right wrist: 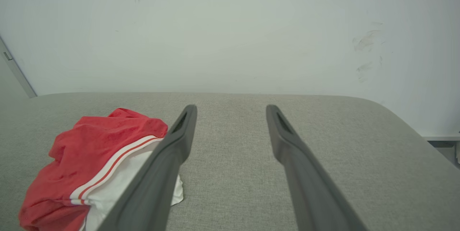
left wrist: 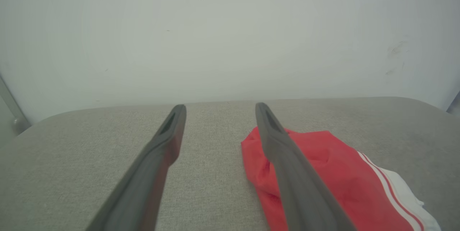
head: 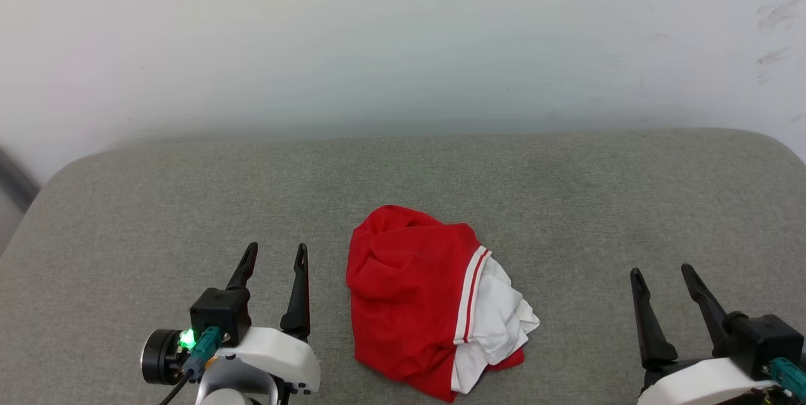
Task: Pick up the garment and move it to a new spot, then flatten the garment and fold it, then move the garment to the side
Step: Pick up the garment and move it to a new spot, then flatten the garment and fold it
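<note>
Left hand (head: pixel 278 247) and right hand (head: pixel 661 270) flank the crumpled garment (head: pixel 403 291).
Both released, fingers spread and pointing forward, well above the grey padded surface (head: pixel 567 191).

Left end effector (head: pixel 278 247): black fingers (head: pixel 297 298), white shell (head: pixel 277 354), green light (head: pixel 187 339), perhaps teal plug (head: pixel 204 345).
</note>
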{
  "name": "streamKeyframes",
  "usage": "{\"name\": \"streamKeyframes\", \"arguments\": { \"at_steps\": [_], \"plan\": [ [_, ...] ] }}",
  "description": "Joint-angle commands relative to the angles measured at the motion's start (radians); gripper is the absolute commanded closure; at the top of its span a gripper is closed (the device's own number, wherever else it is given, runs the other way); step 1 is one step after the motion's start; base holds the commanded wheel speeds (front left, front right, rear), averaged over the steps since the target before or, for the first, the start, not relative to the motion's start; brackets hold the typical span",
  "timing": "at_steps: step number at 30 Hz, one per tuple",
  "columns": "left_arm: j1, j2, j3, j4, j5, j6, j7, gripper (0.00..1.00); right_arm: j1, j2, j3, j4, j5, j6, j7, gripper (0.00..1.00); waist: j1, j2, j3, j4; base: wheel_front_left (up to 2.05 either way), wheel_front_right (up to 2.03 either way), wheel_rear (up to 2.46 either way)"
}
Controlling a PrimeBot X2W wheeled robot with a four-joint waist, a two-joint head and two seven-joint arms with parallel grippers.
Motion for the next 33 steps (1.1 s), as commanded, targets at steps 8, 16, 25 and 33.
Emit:
{"name": "streamKeyframes", "arguments": {
  "at_steps": [8, 16, 25, 33],
  "plan": [
    [-0.003, 0.017, 0.008, -0.034, 0.000, 0.014, 0.008, 0.00, -0.006, 0.001, 0.002, -0.003, 0.007, 0.000, 0.004, 0.00, 0.0001, 0.0000, 0.005, -0.005, 0.00, 0.00, 0.00],
    [-0.015, 0.025, 0.002, -0.058, 0.005, 0.020, 0.013, 0.00, -0.019, 0.001, -0.067, 0.042, 0.043, 0.000, 0.049, 0.00, 0.0001, 0.0000, 0.025, 0.006, 0.00, 0.00, 0.00],
    [-0.067, 0.002, -0.023, -0.077, 0.016, 0.011, 0.000, 0.00, -0.138, -0.018, -0.133, 0.108, 0.069, 0.000, 0.315, 0.00, 0.0001, 0.0000, 0.104, 0.066, 0.00, 0.00, 0.00],
    [-0.130, -0.045, -0.059, -0.052, 0.026, -0.006, -0.023, 0.00, -0.260, -0.095, -0.042, 0.135, 0.166, 0.000, 0.723, 0.00, 0.0001, 0.0000, 0.188, 0.133, 0.00, 0.00, 0.00]
  ]
}}
